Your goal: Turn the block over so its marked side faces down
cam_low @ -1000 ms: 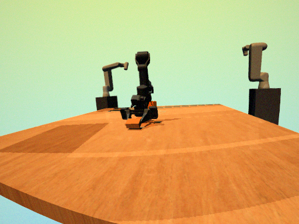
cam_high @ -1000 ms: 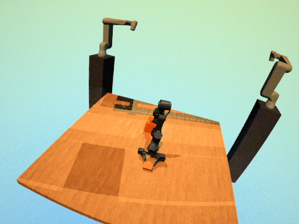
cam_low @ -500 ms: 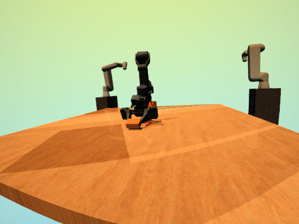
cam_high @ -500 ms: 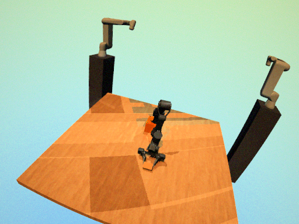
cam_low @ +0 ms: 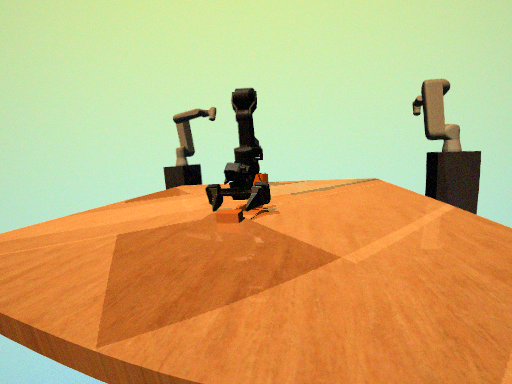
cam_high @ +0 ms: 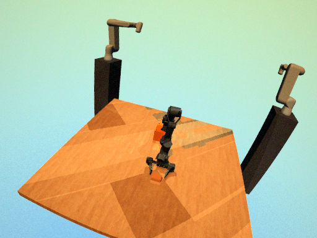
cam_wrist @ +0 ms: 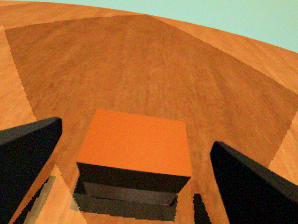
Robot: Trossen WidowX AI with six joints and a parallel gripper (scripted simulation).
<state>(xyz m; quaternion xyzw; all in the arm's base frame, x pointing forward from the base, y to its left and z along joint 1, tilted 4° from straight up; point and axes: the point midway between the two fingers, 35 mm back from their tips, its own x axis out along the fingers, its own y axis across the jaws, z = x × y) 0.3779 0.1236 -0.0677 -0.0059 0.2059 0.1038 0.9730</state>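
The orange block point(cam_high: 156, 177) point(cam_low: 229, 216) point(cam_wrist: 137, 147) lies flat on the wooden table point(cam_high: 77, 180) point(cam_low: 350, 310) point(cam_wrist: 130, 55). Its top is plain orange and its near side is dark in the wrist view. No mark shows on the faces in view, and its underside is hidden. My gripper point(cam_high: 158, 175) point(cam_low: 231, 209) point(cam_wrist: 139, 136) is open and empty. Its fingers stand wide apart, one on each side of the block's near part, with a gap on both sides in the wrist view.
An orange box point(cam_high: 159, 134) point(cam_low: 262, 177) stands beside my arm's base. Two tan arms point(cam_high: 113, 35) point(cam_high: 288, 82) point(cam_low: 185, 135) point(cam_low: 434, 110) stand on dark pedestals point(cam_high: 106, 80) point(cam_high: 269, 145) point(cam_low: 182, 175) point(cam_low: 453, 175) beyond the table's edges. Dark and pale patches cross the table top.
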